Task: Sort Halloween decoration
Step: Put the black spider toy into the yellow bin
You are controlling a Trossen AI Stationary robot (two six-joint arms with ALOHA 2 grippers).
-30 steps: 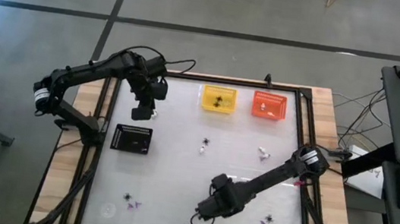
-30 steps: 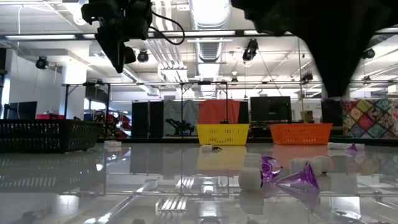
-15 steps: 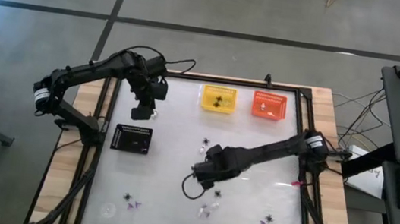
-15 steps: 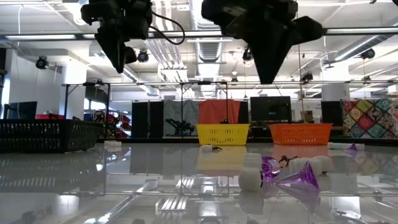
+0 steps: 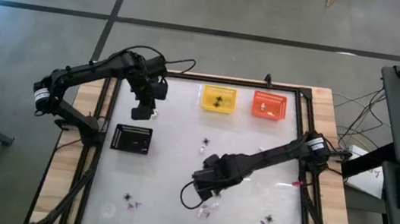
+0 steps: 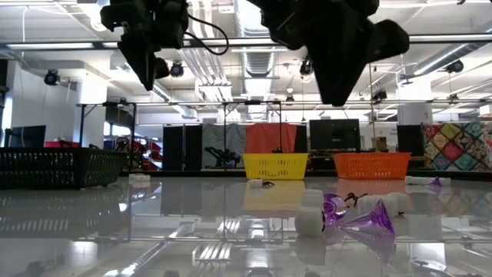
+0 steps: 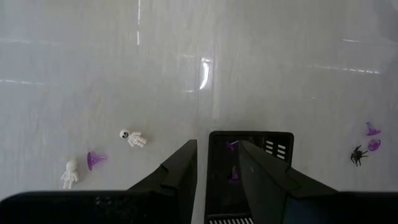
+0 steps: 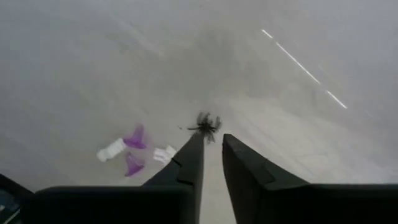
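The Halloween decoration lies scattered on the white table. A black spider (image 8: 205, 124) rests beside purple cones (image 8: 135, 138) and white figures (image 8: 112, 150) near the front edge (image 5: 207, 208). My right gripper (image 8: 211, 138) hangs above this cluster (image 6: 361, 215), its fingers a little apart with nothing between them. My left gripper (image 5: 143, 111) hovers open and empty over the black basket (image 5: 132, 139), which holds purple trinkets (image 7: 231, 144). More trinkets lie mid-table (image 5: 204, 143), toward the right (image 5: 262, 152), and at the front corners (image 5: 129, 200) (image 5: 268, 220).
The yellow basket (image 5: 218, 99) and the orange basket (image 5: 269, 105) stand side by side at the table's far edge, each with trinkets inside. The raised table frame (image 5: 308, 163) runs along the right. A few trinkets lie between the baskets and the front cluster.
My right gripper has lifted off the cluster at the front edge, swung toward the far left, then come back a little, rolling its wrist. The black spider now shows on the table beside the purple cone, where the gripper stood before.
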